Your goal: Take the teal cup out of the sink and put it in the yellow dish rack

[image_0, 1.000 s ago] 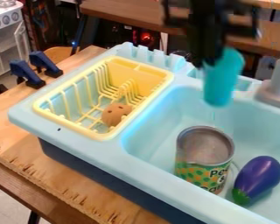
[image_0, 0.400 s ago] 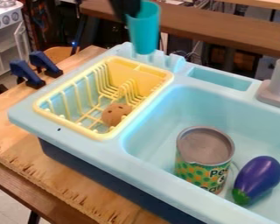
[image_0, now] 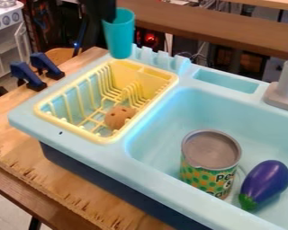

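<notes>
Gripper: at the far left, above the far side of the sink unit; the gripper [image_0: 110, 17] is closed on the left side of the cup's rim; exact finger gap cannot be determined.
Cup: teal cup [image_0: 119, 36], upright with a slight tilt, mouth up, in view at the far left corner of the basket; clearance below cannot be determined.
Basket: yellow dish basket [image_0: 123, 77], left part of the unit; upright prongs line its sides.
Basket contents: brown ball [image_0: 119, 117] with dark spots, near the middle.
Far edge: row of raised notches [image_0: 163, 59], just right of the cup; shallow recess [image_0: 226, 81] farther right.
Basin: sink [image_0: 161, 128], right of the basket.
Basin contents: upright can [image_0: 210, 155]; purple eggplant [image_0: 267, 181], lying to its right, green end near.
Right side: gray faucet [image_0: 286, 85].
Left side: two blue clamps [image_0: 27, 76] on the wooden table [image_0: 56, 175].
</notes>
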Tool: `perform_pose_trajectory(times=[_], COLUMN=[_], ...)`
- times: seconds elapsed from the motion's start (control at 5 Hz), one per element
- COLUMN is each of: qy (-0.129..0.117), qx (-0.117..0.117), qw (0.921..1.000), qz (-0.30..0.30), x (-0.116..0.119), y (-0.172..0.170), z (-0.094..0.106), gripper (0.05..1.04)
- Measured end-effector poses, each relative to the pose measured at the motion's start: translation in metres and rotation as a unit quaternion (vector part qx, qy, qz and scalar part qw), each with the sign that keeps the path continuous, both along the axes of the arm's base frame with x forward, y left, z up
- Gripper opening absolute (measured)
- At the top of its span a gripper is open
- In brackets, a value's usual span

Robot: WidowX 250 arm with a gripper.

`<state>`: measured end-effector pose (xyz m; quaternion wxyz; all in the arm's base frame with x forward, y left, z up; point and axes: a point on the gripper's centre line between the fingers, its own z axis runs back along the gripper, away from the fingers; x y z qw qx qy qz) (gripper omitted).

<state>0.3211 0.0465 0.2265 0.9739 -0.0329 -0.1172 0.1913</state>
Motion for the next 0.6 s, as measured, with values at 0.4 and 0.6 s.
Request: perform_pose_trajectory(times=[0.4,0.6], qy=[0.055,0.074], qx=[0.002,0.001], qw=[0.9979,0.9965], qz=[0.033,0.039], x=[0.011,0.013], y=[0.021,0.024], z=[-0.032,-0.044], gripper=[0.097,0.097])
